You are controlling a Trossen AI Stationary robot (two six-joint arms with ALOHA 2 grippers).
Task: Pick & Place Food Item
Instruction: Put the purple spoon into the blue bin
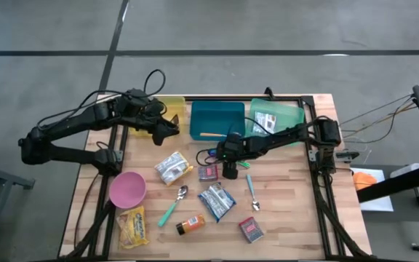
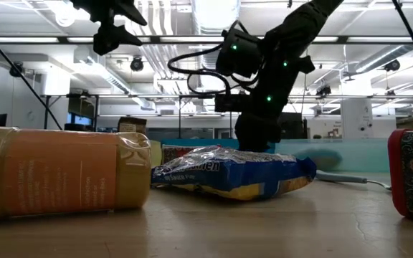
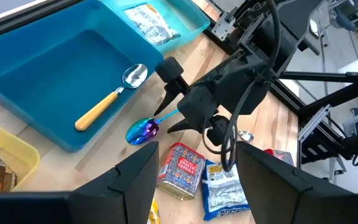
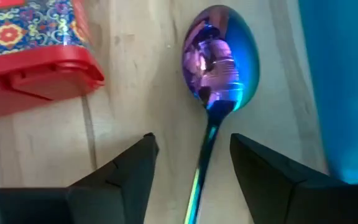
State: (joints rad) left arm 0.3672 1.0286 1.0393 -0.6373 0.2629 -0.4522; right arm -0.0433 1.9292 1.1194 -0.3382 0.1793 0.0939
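My right gripper point(image 4: 191, 165) hangs with jaws apart astride the iridescent spoon point(image 4: 219, 59), handle lengthwise between them; left gripper point(image 1: 172, 125) jaws open, farther off.

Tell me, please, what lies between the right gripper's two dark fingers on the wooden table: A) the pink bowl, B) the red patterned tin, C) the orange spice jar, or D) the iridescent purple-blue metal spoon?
D: in the right wrist view, the iridescent purple-blue metal spoon lies on the wood with its handle running between the right gripper's open fingers, while the red patterned tin sits off to one side.
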